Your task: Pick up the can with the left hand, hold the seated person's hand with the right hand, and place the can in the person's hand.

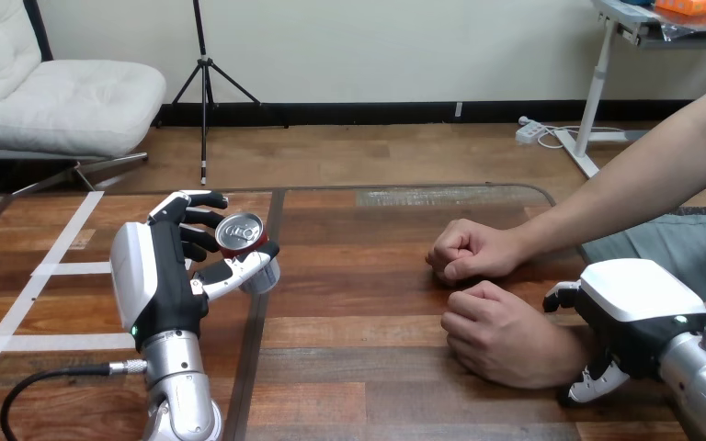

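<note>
A red can (pixel 240 233) with a silver top sits in my left hand (pixel 161 276) at the table's left, fingers and thumb curled round it. The can leans slightly, and I cannot tell whether it rests on the wood. The person's far hand (pixel 464 250) lies as a fist on the table at centre right. Their near hand (pixel 496 338) rests knuckles up in front of it. My right hand (pixel 639 308) lies over that near hand's wrist, thumb on the near side and fingers (pixel 596 384) curled down on the far side.
The wooden table (pixel 358 303) stretches between my left hand and the person's hands. White tape strips (pixel 46 276) mark its left part. The person's forearm (pixel 643 175) reaches in from the upper right.
</note>
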Controlling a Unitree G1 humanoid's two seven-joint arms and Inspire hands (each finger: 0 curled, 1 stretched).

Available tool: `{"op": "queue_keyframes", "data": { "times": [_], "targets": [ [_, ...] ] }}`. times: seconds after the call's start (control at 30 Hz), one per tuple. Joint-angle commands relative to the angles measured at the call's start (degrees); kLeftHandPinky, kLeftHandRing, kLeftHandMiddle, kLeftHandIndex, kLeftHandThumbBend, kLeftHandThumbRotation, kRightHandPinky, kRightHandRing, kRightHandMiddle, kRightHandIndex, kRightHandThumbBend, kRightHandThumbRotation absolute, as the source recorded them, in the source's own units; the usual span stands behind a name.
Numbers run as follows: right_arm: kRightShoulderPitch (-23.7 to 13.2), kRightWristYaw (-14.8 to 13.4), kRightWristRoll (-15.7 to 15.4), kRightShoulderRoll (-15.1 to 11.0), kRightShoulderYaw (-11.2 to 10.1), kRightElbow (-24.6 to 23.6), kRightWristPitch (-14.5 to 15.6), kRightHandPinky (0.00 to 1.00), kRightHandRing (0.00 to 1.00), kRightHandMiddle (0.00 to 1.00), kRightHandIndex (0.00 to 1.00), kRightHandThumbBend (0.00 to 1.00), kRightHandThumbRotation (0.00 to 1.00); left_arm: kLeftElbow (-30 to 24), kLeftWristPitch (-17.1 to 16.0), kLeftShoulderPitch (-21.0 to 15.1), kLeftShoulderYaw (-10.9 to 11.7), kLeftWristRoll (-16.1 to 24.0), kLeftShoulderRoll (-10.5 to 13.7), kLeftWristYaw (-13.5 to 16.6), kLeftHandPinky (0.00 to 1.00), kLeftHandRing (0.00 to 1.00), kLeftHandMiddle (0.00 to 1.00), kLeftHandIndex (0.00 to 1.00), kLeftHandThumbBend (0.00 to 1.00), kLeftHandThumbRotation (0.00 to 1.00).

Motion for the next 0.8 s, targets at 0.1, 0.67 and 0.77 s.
{"op": "queue_keyframes", "data": {
  "times": [0.1, 0.67, 0.77],
  "targets": [
    [-5.0, 0.6, 1.3, -0.7, 2.3, 2.8, 0.1, 0.68, 0.78, 0.8, 0.76, 0.88, 0.16, -3.9, -2.1, -2.2, 0.5, 0.3, 0.6, 0.3, 0.41, 0.44, 0.49, 0.57, 0.69, 0.0],
    [-6.8, 3.7, 1.4, -0.5, 5.0, 3.1, 2.6, 0.66, 0.78, 0.8, 0.76, 0.87, 0.11, -4.4, -2.2, -2.0, 0.5, 0.5, 0.8, 0.2, 0.41, 0.44, 0.5, 0.57, 0.68, 0.0],
    [-7.0, 3.9, 1.4, -0.6, 5.4, 3.1, 2.9, 0.67, 0.77, 0.79, 0.76, 0.86, 0.1, -4.4, -2.1, -2.0, 0.5, 0.6, 0.8, 0.3, 0.41, 0.44, 0.49, 0.57, 0.68, 0.0]
  ]
}}
